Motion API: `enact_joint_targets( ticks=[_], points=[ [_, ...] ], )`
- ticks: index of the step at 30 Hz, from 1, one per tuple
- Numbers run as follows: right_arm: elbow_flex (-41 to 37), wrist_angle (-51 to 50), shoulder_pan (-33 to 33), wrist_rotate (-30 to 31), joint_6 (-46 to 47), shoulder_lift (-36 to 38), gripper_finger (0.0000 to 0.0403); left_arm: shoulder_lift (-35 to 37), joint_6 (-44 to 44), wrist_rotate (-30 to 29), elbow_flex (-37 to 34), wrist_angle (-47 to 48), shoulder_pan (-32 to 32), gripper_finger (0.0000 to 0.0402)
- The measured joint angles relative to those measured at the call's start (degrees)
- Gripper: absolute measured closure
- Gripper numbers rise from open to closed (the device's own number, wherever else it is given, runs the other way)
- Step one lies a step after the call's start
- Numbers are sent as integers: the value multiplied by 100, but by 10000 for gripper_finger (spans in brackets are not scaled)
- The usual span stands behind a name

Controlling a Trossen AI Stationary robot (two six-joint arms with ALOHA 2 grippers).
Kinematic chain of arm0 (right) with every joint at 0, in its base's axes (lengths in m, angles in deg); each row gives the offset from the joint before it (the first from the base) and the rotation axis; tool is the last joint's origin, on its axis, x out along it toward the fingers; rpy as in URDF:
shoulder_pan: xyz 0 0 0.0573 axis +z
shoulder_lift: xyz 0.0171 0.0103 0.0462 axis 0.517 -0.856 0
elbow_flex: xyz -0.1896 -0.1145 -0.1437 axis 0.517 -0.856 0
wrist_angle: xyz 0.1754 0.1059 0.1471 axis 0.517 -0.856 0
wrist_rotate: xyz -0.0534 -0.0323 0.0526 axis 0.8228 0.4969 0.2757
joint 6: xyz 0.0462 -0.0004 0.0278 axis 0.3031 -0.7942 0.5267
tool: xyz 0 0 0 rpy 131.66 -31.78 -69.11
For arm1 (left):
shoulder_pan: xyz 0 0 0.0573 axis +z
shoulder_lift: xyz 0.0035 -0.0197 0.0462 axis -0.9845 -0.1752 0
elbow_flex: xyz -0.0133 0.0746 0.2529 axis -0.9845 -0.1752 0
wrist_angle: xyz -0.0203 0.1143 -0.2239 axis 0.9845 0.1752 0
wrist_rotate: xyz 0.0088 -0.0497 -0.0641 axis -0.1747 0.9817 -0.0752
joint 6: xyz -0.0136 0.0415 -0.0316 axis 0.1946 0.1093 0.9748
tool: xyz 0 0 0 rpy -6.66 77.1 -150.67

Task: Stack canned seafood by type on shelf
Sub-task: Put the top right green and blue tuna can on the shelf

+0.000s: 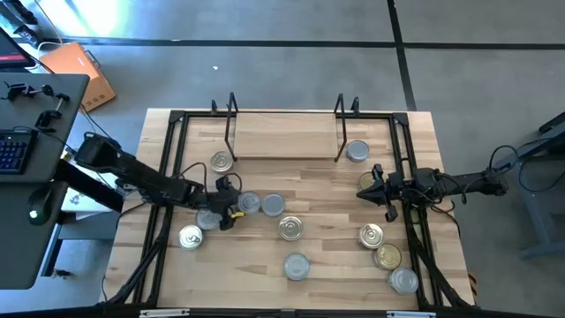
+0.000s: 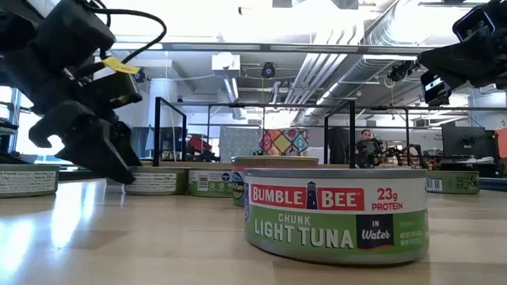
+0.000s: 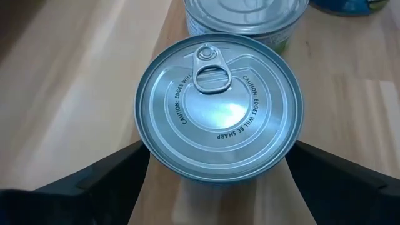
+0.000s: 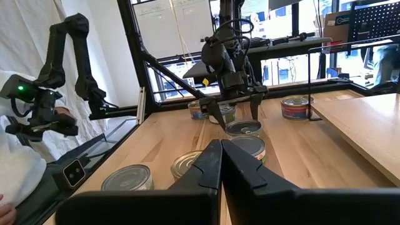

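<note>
Several canned seafood tins lie scattered on the wooden table. My left gripper [image 1: 237, 204] is open and tipped down over a silver-topped ring-pull tin [image 3: 219, 112], one finger standing on either side of it. That tin [image 1: 250, 204] rests on its base, with another silver tin [image 1: 273, 205] close behind it. The shelf [image 1: 282, 137], a light board between black uprights, stands at the far middle, with one tin [image 1: 221, 162] at its left and one [image 1: 357, 152] at its right. My right gripper [image 4: 219, 164] is shut, held level above the table's right side [image 1: 366, 187].
More tins stand near the middle [image 1: 290, 229], near the front edge [image 1: 297, 265], at the front left [image 1: 190, 237] and in a group at the front right [image 1: 386, 256]. Black frame rails [image 1: 168, 177] run along the table's sides. A desk with a keyboard [image 1: 13, 150] stands off the left.
</note>
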Motion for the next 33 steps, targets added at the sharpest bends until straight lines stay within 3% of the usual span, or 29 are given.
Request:
enact_joint_targets(
  ticks=[7,21,33],
  points=[
    [-1,0,0,-1,0,-1,403,-520,-209,-396,0,-918,7,34],
    [-1,0,0,1,0,0,403,-892,-172,-430,0,-2079,7,34],
    [0,0,2,1,0,0,403,-913,-374,-218,7,-2087,281,34]
  ],
)
